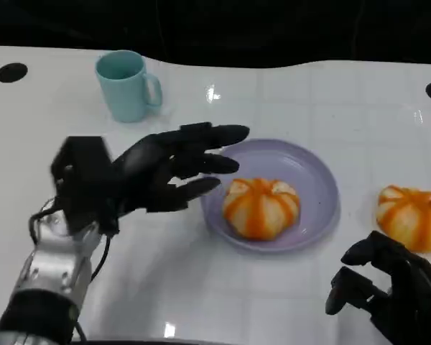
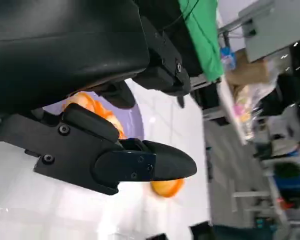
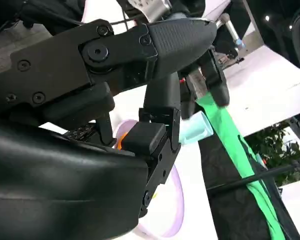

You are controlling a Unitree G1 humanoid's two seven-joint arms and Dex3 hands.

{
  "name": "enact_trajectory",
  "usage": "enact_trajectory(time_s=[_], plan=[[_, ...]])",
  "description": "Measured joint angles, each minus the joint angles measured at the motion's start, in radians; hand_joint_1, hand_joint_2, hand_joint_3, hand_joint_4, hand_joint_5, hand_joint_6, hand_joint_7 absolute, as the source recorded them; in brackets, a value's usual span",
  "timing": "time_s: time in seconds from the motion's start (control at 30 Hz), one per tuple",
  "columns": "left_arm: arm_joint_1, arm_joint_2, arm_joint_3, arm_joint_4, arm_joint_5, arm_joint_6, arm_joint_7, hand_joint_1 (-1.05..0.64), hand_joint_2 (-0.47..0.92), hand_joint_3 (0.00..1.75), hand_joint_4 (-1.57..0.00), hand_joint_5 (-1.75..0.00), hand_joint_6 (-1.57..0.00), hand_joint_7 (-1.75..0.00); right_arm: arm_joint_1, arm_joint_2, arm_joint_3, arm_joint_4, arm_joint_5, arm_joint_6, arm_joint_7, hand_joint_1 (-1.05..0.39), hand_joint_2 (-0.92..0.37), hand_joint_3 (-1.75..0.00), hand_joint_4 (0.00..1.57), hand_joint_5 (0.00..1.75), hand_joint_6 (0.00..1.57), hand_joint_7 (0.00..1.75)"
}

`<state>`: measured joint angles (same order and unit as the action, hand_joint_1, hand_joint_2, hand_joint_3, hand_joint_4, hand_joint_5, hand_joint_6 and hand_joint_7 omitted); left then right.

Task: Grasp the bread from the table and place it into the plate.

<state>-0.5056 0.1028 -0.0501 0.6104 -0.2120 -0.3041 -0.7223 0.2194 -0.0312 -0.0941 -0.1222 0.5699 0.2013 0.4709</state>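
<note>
White and glossy, the desk (image 1: 201, 287) stretches across the head view with a dark background beyond its far edge. On it, right of the middle, lies a pale purple plate (image 1: 312, 180), and a round bread roll (image 1: 261, 207) with orange stripes sits inside it, toward the plate's near left side. The left hand (image 1: 154, 176) hangs above the desk just left of the plate, its silver forearm (image 1: 54, 269) coming up from the lower left corner; its fingers (image 1: 215, 136) are spread and stretched toward the plate, holding nothing, their tips over the plate's left rim and apart from the roll. The right hand (image 1: 391, 287) is at the lower right corner, low over the desk, with its fingers curled loosely and nothing between them. A second orange-striped roll (image 1: 411, 215) lies on the bare desk just beyond that hand and right of the plate, not touching either. A light blue mug (image 1: 126, 85) stands upright near the far left edge, well apart from the plate, handle turned to the right. In the left wrist view, the roll on the plate (image 2: 90, 107) peeks out between the black fingers.
</note>
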Motion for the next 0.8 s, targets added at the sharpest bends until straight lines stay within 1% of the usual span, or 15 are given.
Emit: enact_trajectory(time_s=[0.1,0.17,0.27,0.3,0.4,0.47,0.5,0.53,0.57,0.6,0.63,0.73,0.8], plan=[[0.087,-0.001,0.034,-0.097,-0.083,0.109,-0.012,-0.68,0.92,0.3,-0.63,-0.71,-0.74,-0.12,-0.001,0.0,0.0,0.0,0.001,0.002,-0.001,-0.52,-0.92,-0.2,0.73,1.57,0.8,1.07],[0.147,-0.006,0.062,-0.157,-0.151,0.18,-0.02,-0.68,0.92,0.29,-0.66,-0.73,-0.77,-0.13,-0.001,0.0,-0.001,0.0,0.001,0.005,-0.001,-0.52,-0.92,-0.2,0.73,1.57,0.8,1.08],[0.219,-0.012,0.097,-0.231,-0.227,0.268,-0.023,-0.7,0.92,0.27,-0.73,-0.84,-0.88,-0.15,-0.001,0.0,0.0,-0.001,0.001,0.007,-0.002,-0.52,-0.92,-0.21,0.73,1.56,0.8,1.08],[0.244,-0.016,0.106,-0.264,-0.247,0.302,-0.018,-0.69,0.92,0.27,-0.73,-0.86,-0.9,-0.15,0.0,0.0,-0.001,-0.002,0.001,0.007,-0.002,-0.52,-0.92,-0.22,0.73,1.56,0.79,1.08],[0.309,-0.028,0.125,-0.359,-0.279,0.354,0.006,-0.63,0.92,0.41,-0.67,-1.11,-0.94,-0.21,0.0,0.0,-0.001,-0.003,0.001,0.008,-0.002,-0.52,-0.92,-0.21,0.74,1.56,0.8,1.08],[0.353,-0.037,0.132,-0.405,-0.287,0.357,0.017,-0.62,0.92,0.42,-0.65,-1.15,-0.95,-0.22,0.0,-0.001,-0.006,-0.002,0.002,0.008,0.001,-0.52,-0.92,-0.21,0.74,1.56,0.8,1.08],[0.368,-0.039,0.134,-0.416,-0.288,0.358,0.022,-0.62,0.92,0.41,-0.66,-1.24,-0.9,-0.37,0.0,-0.001,-0.009,-0.002,0.003,0.008,0.003,-0.52,-0.92,-0.21,0.74,1.56,0.8,1.08],[0.382,-0.043,0.136,-0.429,-0.292,0.367,0.031,-0.61,0.92,0.41,-0.65,-1.33,-0.78,-0.65,0.0,-0.001,-0.011,-0.002,0.003,0.008,0.004,-0.52,-0.92,-0.21,0.74,1.55,0.8,1.07],[0.398,-0.049,0.14,-0.443,-0.3,0.378,0.044,-0.61,0.92,0.41,-0.65,-1.39,-0.72,-0.81,0.0,-0.001,-0.012,-0.002,0.003,0.008,0.005,-0.52,-0.92,-0.2,0.75,1.54,0.81,1.07],[0.415,-0.056,0.142,-0.455,-0.308,0.391,0.058,-0.6,0.92,0.41,-0.65,-1.43,-0.68,-0.92,0.0,-0.001,-0.014,-0.002,0.003,0.008,0.005,-0.52,-0.92,-0.2,0.76,1.53,0.81,1.06],[0.433,-0.064,0.143,-0.469,-0.311,0.4,0.071,-0.6,0.92,0.43,-0.65,-1.53,-0.64,-1.06,0.0,-0.001,-0.015,-0.002,0.003,0.008,0.005,-0.52,-0.92,-0.21,0.75,1.53,0.81,1.06],[0.488,-0.087,0.144,-0.508,-0.315,0.421,0.104,-0.59,0.92,0.44,-0.63,-1.66,-0.59,-1.23,0.002,-0.001,-0.016,-0.006,0.003,0.011,0.005,-0.52,-0.92,-0.21,0.75,1.53,0.81,1.05],[0.515,-0.1,0.144,-0.525,-0.318,0.432,0.124,-0.58,0.92,0.45,-0.63,-1.72,-0.52,-1.39,0.003,-0.002,-0.016,-0.01,0.003,0.015,0.005,-0.52,-0.92,-0.21,0.75,1.52,0.81,1.05]])
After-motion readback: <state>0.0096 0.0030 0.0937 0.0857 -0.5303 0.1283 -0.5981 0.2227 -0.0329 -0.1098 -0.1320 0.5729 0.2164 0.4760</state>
